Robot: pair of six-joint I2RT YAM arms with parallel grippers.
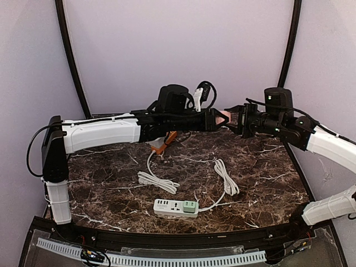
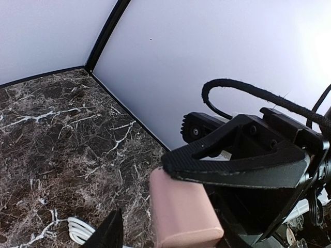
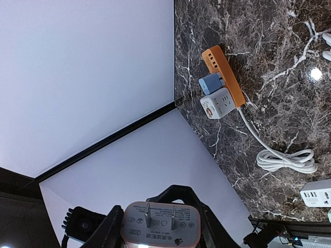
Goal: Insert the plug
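A pink plug (image 1: 224, 115) with two flat prongs is held in mid-air at the back centre, where both arms meet. My right gripper (image 1: 233, 119) is shut on it. In the right wrist view the plug (image 3: 160, 226) sits between the two fingers with its prongs facing the camera. My left gripper (image 1: 217, 119) is open around the plug (image 2: 181, 212). Its visible finger (image 2: 109, 233) stands apart from the plug's side. The white power strip (image 1: 175, 207), with a green plug in it, lies on the table near the front.
An orange power strip (image 3: 223, 77) carrying a blue adapter and a white cube adapter lies at the back left, also in the top view (image 1: 161, 146). White cord coils (image 1: 158, 182) (image 1: 227, 178) lie mid-table. A white camera mount with black cable (image 1: 200, 97) is on one of the arms.
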